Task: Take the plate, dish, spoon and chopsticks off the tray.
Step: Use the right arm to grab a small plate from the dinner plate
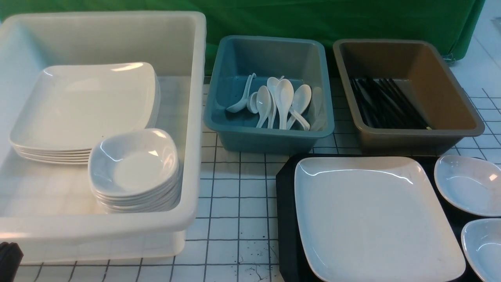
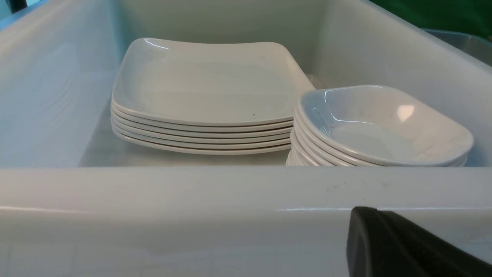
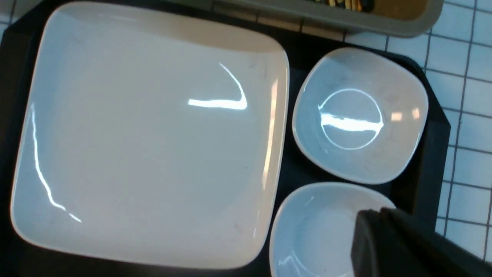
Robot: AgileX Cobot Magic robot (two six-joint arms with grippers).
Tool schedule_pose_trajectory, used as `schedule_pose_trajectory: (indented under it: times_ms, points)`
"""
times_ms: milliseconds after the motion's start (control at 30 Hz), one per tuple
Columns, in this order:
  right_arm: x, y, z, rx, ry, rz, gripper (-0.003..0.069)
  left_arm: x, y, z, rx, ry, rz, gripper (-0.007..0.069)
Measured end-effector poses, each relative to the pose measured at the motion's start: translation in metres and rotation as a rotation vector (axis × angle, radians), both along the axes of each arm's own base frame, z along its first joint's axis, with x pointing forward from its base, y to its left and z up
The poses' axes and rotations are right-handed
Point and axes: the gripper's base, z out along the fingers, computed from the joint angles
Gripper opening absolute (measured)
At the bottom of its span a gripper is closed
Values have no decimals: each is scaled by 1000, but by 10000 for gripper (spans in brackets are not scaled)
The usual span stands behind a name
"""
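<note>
At the far left of the front frame stands the big white tub (image 1: 195,117). It holds a stack of plates (image 1: 84,105) and, just beside it, a stack of dishes (image 1: 133,168). The left gripper (image 1: 8,256) shows only as a dark tip in the lower left corner, outside the tub's near wall. Its jaws are together and it carries nothing that I can see.

In the upper middle, the blue tub (image 1: 270,135) holds spoons (image 1: 280,102). To the right of it, the brown tub (image 1: 462,117) holds chopsticks (image 1: 385,103).

At the lower right lies the tray (image 1: 285,219). The plate (image 1: 372,219) rests flat on it and fills most of it. At the plate's right side are the first dish (image 1: 467,184), nearer the brown tub, and the second dish (image 1: 483,246) below it, cut by the frame edge. No spoon or chopstick shows on the visible part of the tray.

The right gripper (image 3: 384,238) is not in the front frame. In its own wrist view its dark tip overlaps the second dish, with the jaws together and nothing between them. I cannot tell whether it touches the dish.

So what remains on the tray lies under the right arm, well apart from the left one. The plate is square and has no long axis, so its rim is what matters. The edge beside the dishes has only a narrow gap, while the edge toward the frame's middle looks free. I judge the right arm is the nearer one, and the white tub lies far across to the left.
</note>
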Motion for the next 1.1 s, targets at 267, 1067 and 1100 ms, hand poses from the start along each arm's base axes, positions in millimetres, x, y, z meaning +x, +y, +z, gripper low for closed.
schedule_pose_trajectory:
  times_ms: [267, 1067, 1100]
  points:
    - [-50, -6, -25, 8, -47, 0, 25, 0, 0, 0, 5, 0, 0, 5]
    - [-66, -9, -37, 31, -109, -20, 50, 0, 0, 0, 5, 0, 0, 5]
    - [-66, -9, -37, 31, -109, -20, 50, 0, 0, 0, 5, 0, 0, 5]
